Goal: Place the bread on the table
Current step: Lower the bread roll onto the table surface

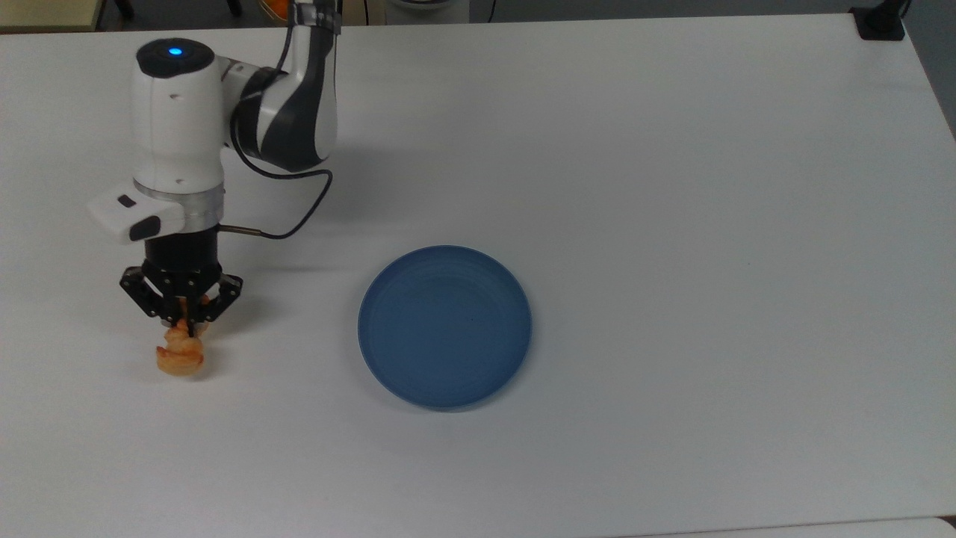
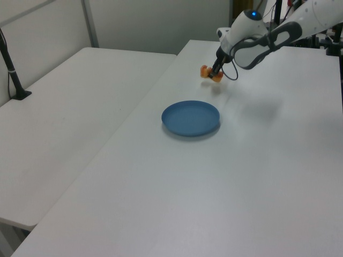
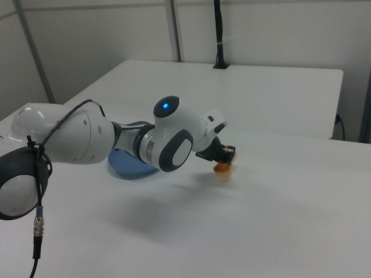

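Observation:
The bread (image 1: 180, 357) is a small golden-orange roll, held in my gripper (image 1: 184, 323), which is shut on its middle. It hangs just over the white table (image 1: 672, 187) in the top view's left part, well to the left of the blue plate (image 1: 445, 326). In the left view the bread (image 2: 206, 72) sits under the gripper (image 2: 214, 75), beyond the plate (image 2: 191, 118). In the right view the bread (image 3: 221, 168) hangs below the gripper (image 3: 225, 157), close to the tabletop; whether it touches the surface I cannot tell.
The blue plate holds nothing. A second white table (image 2: 64, 123) adjoins on the left view's left, with a black post (image 2: 13, 75) clamped at its edge. A black clamp (image 1: 880, 22) sits at the top view's upper right corner. The arm's cable (image 1: 291, 217) loops beside the wrist.

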Available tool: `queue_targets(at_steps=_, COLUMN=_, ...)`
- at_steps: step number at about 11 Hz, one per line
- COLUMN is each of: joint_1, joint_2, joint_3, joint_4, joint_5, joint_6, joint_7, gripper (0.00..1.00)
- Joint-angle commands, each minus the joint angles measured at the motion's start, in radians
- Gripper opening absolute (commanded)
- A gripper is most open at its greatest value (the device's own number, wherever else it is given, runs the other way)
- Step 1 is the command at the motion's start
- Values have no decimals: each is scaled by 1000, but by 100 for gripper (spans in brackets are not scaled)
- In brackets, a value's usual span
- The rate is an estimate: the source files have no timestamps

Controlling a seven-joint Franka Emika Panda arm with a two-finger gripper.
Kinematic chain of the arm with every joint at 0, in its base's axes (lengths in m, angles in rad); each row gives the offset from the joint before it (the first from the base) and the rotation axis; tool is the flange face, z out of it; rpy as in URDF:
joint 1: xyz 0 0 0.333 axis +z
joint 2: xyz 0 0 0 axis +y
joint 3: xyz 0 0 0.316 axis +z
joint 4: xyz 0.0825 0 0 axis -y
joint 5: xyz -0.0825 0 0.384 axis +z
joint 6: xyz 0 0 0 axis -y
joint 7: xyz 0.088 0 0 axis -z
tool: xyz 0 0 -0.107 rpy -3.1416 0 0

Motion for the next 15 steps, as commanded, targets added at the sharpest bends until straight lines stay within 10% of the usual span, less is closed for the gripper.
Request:
queue_targets(at_steps=1, joint_1=4, joint_2=34, joint_3=34, joint_4=22, joint_5=16, joint_6=34, joint_7=-12, gripper=17)
queue_targets(at_steps=7, joint_1=0, joint_2=46, joint_3=33, joint_4=22, joint_5=10, joint_6=36, joint_7=-15, gripper=89)
queue_targets(at_steps=15, joint_1=-6, joint_2=22, joint_3=32, joint_4=22, joint_5=1, joint_6=27, joint_7=-26, gripper=91)
